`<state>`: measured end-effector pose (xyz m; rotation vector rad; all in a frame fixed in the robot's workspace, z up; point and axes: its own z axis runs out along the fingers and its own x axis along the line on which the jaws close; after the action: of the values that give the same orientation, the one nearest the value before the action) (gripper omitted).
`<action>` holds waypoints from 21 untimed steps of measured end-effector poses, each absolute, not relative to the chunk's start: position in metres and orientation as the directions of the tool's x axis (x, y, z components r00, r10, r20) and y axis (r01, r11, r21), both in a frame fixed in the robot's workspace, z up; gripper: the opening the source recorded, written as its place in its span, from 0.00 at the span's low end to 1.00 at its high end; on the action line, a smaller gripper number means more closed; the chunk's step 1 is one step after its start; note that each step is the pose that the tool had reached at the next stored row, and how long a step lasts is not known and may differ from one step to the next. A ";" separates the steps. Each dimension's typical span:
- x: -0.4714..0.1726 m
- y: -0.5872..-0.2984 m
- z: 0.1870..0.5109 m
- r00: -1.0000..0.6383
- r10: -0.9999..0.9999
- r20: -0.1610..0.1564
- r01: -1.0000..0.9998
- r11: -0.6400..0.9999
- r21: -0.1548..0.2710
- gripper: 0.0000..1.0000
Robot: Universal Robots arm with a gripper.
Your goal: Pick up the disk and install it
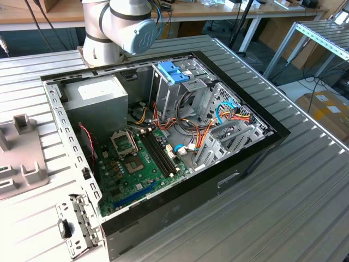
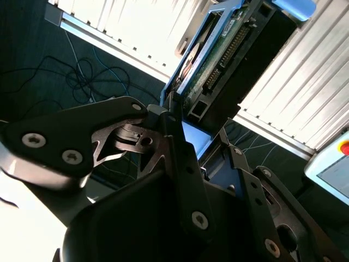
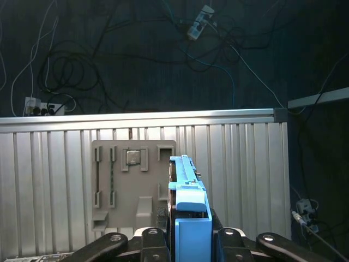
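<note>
Holding the disk (image 3: 184,174) on its edge between shut jaws, high above the grey holder (image 3: 136,185) on the ribbed counter (image 3: 54,180). Looks like the carry step. Not yet inside the open computer case (image 1: 191,202). Probably calls for a slow, straight line-up with the cage (image 1: 163,93).
</note>
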<state>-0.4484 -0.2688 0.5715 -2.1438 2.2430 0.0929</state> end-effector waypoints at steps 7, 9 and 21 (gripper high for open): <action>-0.448 -0.269 0.574 -0.046 -0.997 -0.068 -0.999 0.045 0.017 0.37; -0.448 -0.269 0.575 -0.046 -0.997 -0.068 -0.999 0.045 0.017 0.37; -0.448 -0.271 0.577 -0.046 -0.997 -0.068 -0.999 0.045 0.017 0.37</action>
<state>-0.4484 -0.2706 0.5773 -2.1437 2.2430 0.0928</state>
